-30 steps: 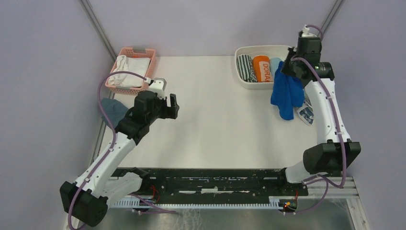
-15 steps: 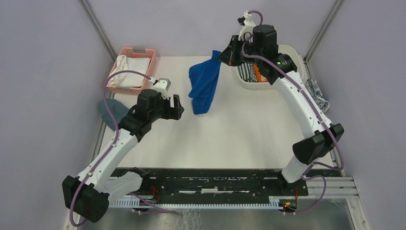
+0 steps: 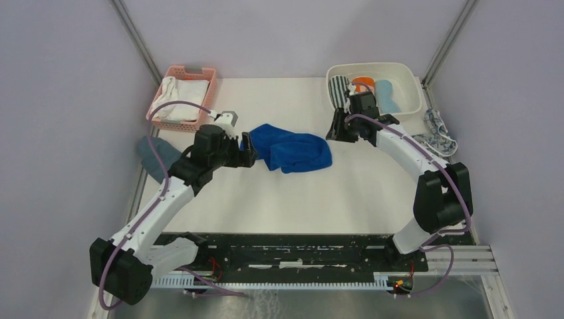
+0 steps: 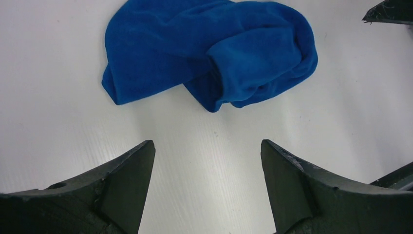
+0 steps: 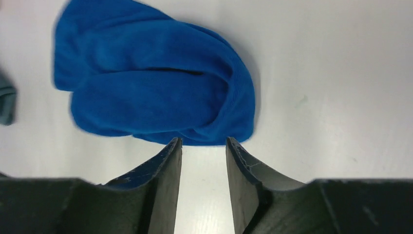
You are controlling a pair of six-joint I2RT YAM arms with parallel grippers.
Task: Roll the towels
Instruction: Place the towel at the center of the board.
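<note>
Royal blue soft terry towel [image 3: 292,151] lies in a loose heap mid-way across the flat white table [image 3: 299,199], directly between the two arms. Left gripper [image 3: 245,147] sits just beside its left end, fingers spread wide, nothing in them. Right gripper [image 3: 336,126] sits just beside its right end, fingers a narrow gap apart, empty, not touching fabric in the wrist view. The towel's long axis runs left-right across the table on the line between the grippers, right end a touch nearer the arm bases. It is folded over itself, with the fat doubled lobe toward the right and the flatter tail toward the left. Which edge is the hem I can't tell, too bunched. Main risk: rolling from this heap gives a lumpy, skewed roll, so it needs spreading flat first. Pinching the doubled lobe would grab several layers and drag the whole thing instead of opening it. The smooth table means the cloth may slide rather than turn. Uneven pulls would twist the axis. The long whitish cloth with grey-blue print [image 3: 440,133] waits unrolled at the right table edge. A light blue roll [image 3: 386,93] sits in the white plastic tub [image 3: 407,70].
</note>
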